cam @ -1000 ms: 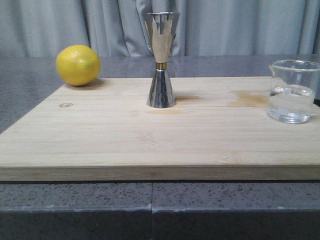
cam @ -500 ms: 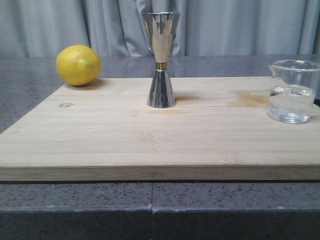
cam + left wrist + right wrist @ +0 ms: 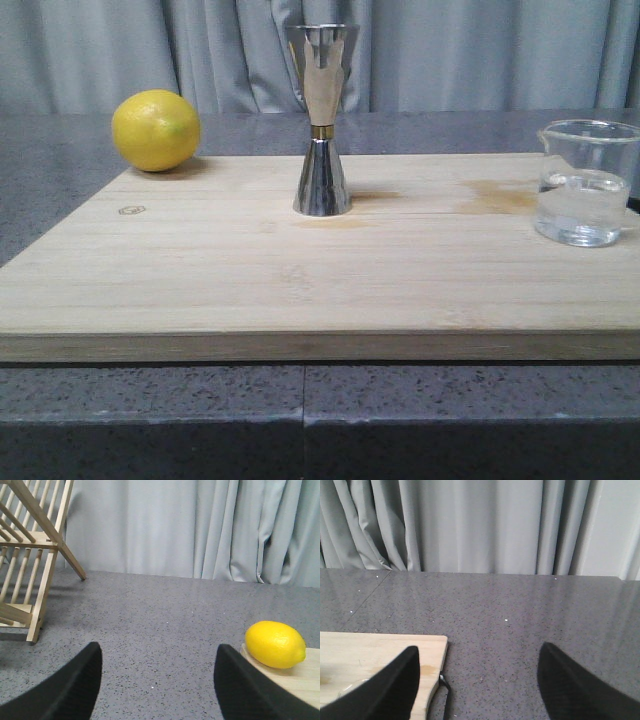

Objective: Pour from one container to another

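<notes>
From the front we see neither arm; only the wrist cameras show the grippers, and there only as dark rounded fingertips cut off by the frame edge. The left gripper [image 3: 157,680] has its fingers [image 3: 75,687] spread wide with nothing between them but speckled grey countertop [image 3: 165,630]. The right gripper [image 3: 477,680] is spread just as wide, also holding nothing, its fingers [image 3: 570,687] over the same grey surface beside the rounded corner of the wooden board [image 3: 300,270].

The glass beaker [image 3: 585,183] stands upright near the board's right edge, its rim partly cropped by the front frame; it is clear, cylindrical, with a pour lip on its left side and clear liquid in its lower part. Any printed marks are too faint for us to read. In the right wrist view we can make out only a faint glassy trace at the frame's lower corner.

The jigger [image 3: 322,120] stands upright toward the middle back of the board, well apart from the beaker: polished hourglass steel, thin gold band at the waist, mirror reflections breaking up its upper cup. A brownish stain [image 3: 495,198] marks the pale grain between them.

A smooth yellow lemon [image 3: 156,130] rests at the board's far left corner. A slatted wooden rack [image 3: 30,555] is only partly visible, and grey pleated curtains [image 3: 480,50] close the background
</notes>
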Available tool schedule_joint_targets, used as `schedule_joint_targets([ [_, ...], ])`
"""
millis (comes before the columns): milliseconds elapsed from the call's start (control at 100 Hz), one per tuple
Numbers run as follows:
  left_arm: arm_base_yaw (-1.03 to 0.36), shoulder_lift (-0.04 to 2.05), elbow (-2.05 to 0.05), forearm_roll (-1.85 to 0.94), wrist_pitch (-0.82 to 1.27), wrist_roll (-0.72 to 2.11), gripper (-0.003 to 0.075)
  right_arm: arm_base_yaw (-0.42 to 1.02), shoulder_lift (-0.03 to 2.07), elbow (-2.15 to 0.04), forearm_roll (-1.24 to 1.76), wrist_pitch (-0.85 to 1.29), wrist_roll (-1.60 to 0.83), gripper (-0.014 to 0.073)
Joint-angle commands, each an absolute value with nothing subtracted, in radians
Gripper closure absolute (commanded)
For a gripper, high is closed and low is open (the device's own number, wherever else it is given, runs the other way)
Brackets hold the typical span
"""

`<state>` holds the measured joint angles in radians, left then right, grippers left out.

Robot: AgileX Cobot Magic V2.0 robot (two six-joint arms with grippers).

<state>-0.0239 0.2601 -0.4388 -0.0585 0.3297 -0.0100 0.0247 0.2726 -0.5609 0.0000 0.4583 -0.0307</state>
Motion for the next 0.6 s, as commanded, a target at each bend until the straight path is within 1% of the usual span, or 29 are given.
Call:
schedule_joint_targets([
  [0, -0.025, 0.28, -0.473, -0.075, 0.259, -0.013, 0.0274, 0.025, 0.294, -0.593, -0.007, 0.397, -0.033, 0.0132],
  [100, -0.025, 0.281, -0.48, -0.078, 0.273, -0.013, 0.0225, 0.025, 0.295, -0.593, -0.007, 0.429, -0.033, 0.0116],
  [170, -0.025, 0.288, -0.5, -0.083, 0.302, -0.013, 0.0195, 0.025, 0.295, -0.593, -0.007, 0.435, -0.033, 0.0074],
  [220, -0.025, 0.299, -0.524, -0.083, 0.336, -0.013, 0.0192, 0.025, 0.295, -0.593, -0.007, 0.435, -0.033, 0.0036],
  [270, -0.025, 0.314, -0.551, -0.083, 0.373, -0.013, 0.0192, 0.025, 0.295, -0.593, -0.007, 0.436, -0.033, 0.0016],
  [510, -0.025, 0.454, -0.717, -0.09, 0.607, -0.009, 0.0194, 0.025, 0.357, -0.662, -0.007, 0.558, -0.033, 0.0018],
  [590, -0.025, 0.52, -0.776, -0.125, 0.697, 0.041, 0.0194, 0.025, 0.399, -0.69, -0.007, 0.604, -0.033, 0.0018],
])
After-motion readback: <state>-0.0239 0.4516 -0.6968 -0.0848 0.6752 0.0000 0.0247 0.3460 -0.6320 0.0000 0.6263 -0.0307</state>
